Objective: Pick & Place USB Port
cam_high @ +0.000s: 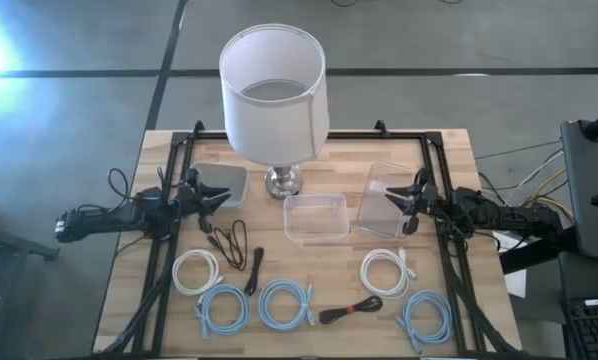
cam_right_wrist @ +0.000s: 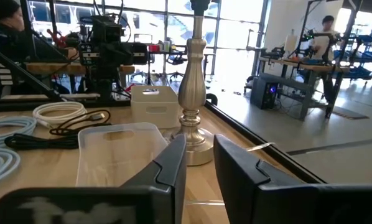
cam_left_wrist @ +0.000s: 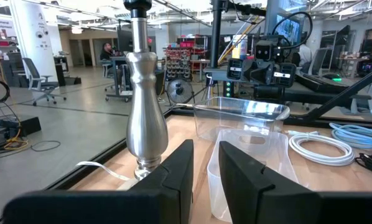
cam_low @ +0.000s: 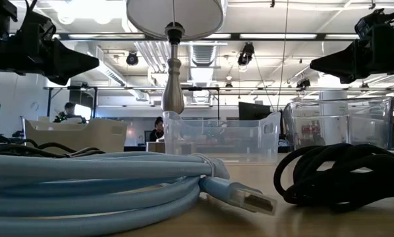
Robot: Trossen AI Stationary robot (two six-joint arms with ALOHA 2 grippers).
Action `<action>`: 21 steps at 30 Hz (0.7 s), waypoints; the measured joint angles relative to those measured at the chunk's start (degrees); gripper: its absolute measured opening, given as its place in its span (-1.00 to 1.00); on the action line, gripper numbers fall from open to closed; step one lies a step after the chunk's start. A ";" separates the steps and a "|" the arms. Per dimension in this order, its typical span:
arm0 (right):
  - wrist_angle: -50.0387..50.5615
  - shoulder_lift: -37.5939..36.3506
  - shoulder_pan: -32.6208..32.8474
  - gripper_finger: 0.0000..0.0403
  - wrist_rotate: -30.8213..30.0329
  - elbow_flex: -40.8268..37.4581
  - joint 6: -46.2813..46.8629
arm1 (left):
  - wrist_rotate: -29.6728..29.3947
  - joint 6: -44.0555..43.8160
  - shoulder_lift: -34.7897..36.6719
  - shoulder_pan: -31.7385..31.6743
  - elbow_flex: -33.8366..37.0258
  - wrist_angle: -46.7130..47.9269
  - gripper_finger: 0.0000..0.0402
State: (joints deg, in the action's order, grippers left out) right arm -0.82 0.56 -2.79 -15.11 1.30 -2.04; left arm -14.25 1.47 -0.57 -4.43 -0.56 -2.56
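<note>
Nearest the front edge of the table lie the coiled cables: three light blue coils in a row, with a black bundled cable between the middle and right ones. The low view shows what the overhead one cannot: the blue cable ends in a flat metal USB plug resting on the wood, just beside the black bundle. Behind them sit two white coils, a thin black cable and a short black cable.

All of these cables lie on the table, well apart from both claws and nearer the front than either. The left gripper hangs above a grey box at the left; the right gripper hangs over a clear bin at the right. Each wrist view shows its own fingers a narrow gap apart, holding nothing, and the other arm facing it across the table.

Between the arms sits a second clear tray, and behind it a lamp with a metal stem and white shade. Beyond the table, the low view shows a person seated in the room.
</note>
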 joint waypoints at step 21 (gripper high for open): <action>0.00 0.02 0.00 -0.66 0.02 0.00 0.00 | 0.01 0.01 -0.01 0.00 0.00 0.01 -0.60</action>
State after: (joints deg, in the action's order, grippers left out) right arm -0.82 0.58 -2.79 -15.09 1.30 -2.04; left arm -14.24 1.48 -0.58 -4.43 -0.56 -2.55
